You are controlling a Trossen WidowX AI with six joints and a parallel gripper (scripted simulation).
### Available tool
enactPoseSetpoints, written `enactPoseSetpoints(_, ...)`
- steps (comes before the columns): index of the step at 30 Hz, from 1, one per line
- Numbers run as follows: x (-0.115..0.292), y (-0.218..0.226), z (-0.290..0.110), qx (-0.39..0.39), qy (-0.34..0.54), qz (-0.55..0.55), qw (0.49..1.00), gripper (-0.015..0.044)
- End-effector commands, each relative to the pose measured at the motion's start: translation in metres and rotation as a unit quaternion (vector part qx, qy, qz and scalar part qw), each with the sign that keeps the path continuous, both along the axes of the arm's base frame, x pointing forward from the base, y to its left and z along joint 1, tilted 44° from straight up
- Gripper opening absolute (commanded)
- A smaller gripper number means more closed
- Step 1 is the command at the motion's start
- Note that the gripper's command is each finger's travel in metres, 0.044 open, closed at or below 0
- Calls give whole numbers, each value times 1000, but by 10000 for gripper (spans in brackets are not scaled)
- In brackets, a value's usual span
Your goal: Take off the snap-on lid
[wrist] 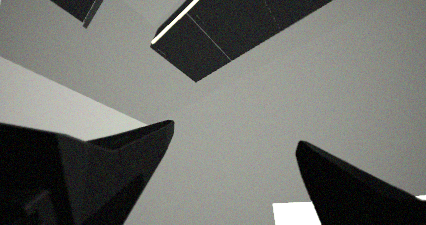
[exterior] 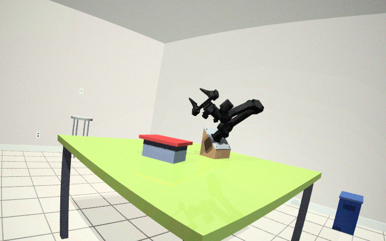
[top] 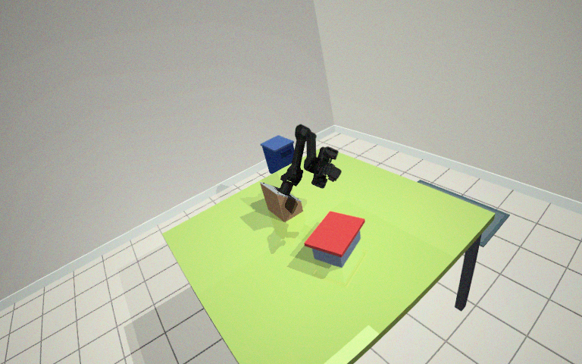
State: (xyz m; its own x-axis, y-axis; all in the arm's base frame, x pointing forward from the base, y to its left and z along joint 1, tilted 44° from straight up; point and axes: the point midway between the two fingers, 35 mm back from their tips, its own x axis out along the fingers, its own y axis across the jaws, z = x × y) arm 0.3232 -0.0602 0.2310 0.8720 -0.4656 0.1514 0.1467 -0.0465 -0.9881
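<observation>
You have the whole job ahead: the red lid [top: 335,232] sits snapped on the box [top: 336,257] mid-tabletop [top: 248,288], untouched. Your gripper [exterior: 202,99] is spread wide, empty, raised and tilted upward, well apart from the lid. Reach, lift and lay it flat. You'll find no readable writing anywhere.

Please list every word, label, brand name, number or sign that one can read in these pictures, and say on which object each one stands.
There is no readable text in any view.
Blue bin: a dark panel on its front, too blurred to show any writing.
Red lid, storage box, wooden arm base: plain, no marks.
Wall plates: no visible lettering.
</observation>
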Motion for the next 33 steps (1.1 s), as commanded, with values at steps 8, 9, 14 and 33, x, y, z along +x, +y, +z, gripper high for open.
enactPoseSetpoints(8,42,-14,-102,284,120,97,946,235)
enactPoseSetpoints(9,43,-16,-118,340,137,99,925,235)
enactPoseSetpoints(14,35,-17,-171,554,186,81,808,235)
enactPoseSetpoints(33,-34,-14,-206,938,91,-251,-223,235)
